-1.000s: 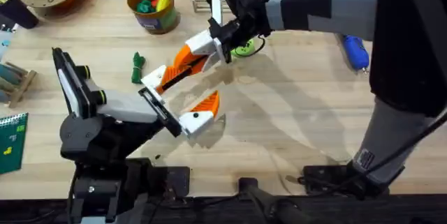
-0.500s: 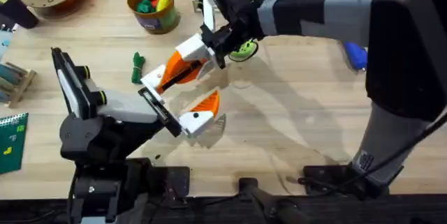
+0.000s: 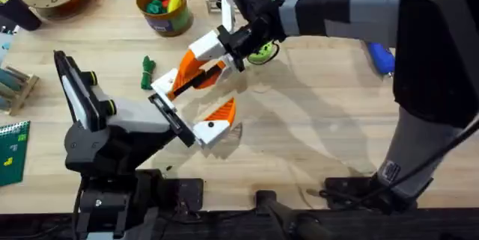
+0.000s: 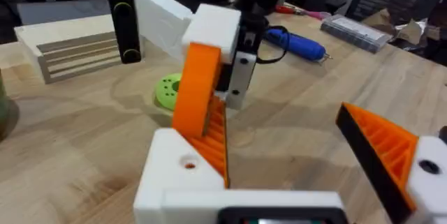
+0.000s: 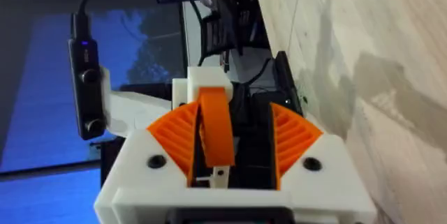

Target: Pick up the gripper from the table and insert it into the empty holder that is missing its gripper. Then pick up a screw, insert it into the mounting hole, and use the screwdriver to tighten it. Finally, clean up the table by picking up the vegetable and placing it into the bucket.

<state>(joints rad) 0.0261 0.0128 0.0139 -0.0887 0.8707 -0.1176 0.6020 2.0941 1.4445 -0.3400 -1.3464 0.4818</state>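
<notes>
Right end effector (image 3: 196,75): open around the gripper (image 3: 188,66), an orange ribbed wedge against the white holder (image 3: 166,84) of the left arm, near table (image 3: 314,128) centre. Left end effector (image 3: 191,109): open, both orange pads fitted. Screwdriver (image 3: 382,57): blue, at 3 o'clock. Vegetable (image 3: 147,72): dark green, on the table at 10 o'clock. Bucket (image 3: 165,8): at 11 o'clock, holding green, red and yellow pieces.

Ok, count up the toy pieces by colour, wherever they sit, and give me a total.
Green: 2, the vegetable lying on the table and a green toy inside the bucket
Yellow: 1, a yellow toy inside the bucket
Red: 1, a red toy inside the bucket
Total: 4
</notes>
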